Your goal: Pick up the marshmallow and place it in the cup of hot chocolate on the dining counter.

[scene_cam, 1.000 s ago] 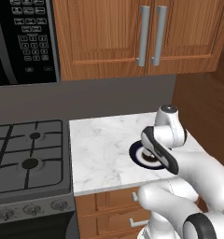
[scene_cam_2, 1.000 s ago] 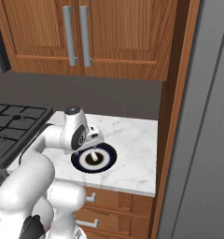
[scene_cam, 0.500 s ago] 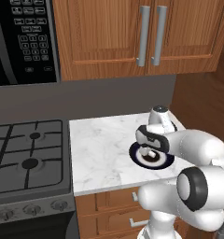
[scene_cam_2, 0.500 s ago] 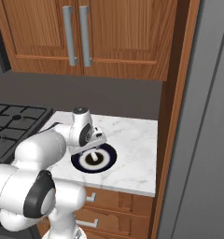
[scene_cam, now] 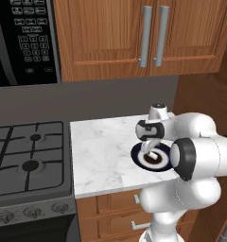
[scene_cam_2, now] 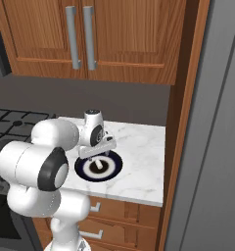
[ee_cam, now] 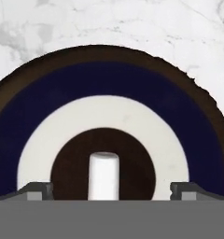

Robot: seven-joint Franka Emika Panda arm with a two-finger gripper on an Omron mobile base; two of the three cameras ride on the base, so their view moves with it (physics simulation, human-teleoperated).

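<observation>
Right now I have the jaws hanging directly over the plate (scene_cam: 153, 158), which sits on the white marble tabletop (scene_cam: 106, 151) toward its right end, beside the gas stove (scene_cam: 25, 160). From the hand view, the marshmallow (ee_cam: 103, 175) lies on its side on the dark brown centre of the plate (ee_cam: 109, 93), ringed by a white band and then dark blue. I see the two fingertips (ee_cam: 35, 190) far out to either side at the bottom of that view, with the marshmallow midway between them and touching neither; the jaws are spread wide, with clear gaps on both sides of it.

From the left base view, the gripper (scene_cam: 148, 150) points down at the plate's middle, its tips close above the white spot there. From the right base view, the gripper (scene_cam_2: 96, 156) is likewise low over the plate (scene_cam_2: 99, 166), and the marshmallow (scene_cam_2: 97, 165) shows as a small white dot at the plate's centre, just under the fingers. Whether the tips have reached the plate surface I cannot tell from these angles.

Wooden cabinets (scene_cam: 144, 33) with metal handles hang above the tabletop, a black microwave (scene_cam: 21, 42) is mounted over the stove, and a grey panel (scene_cam_2: 217, 122) stands to the right of the tabletop.
</observation>
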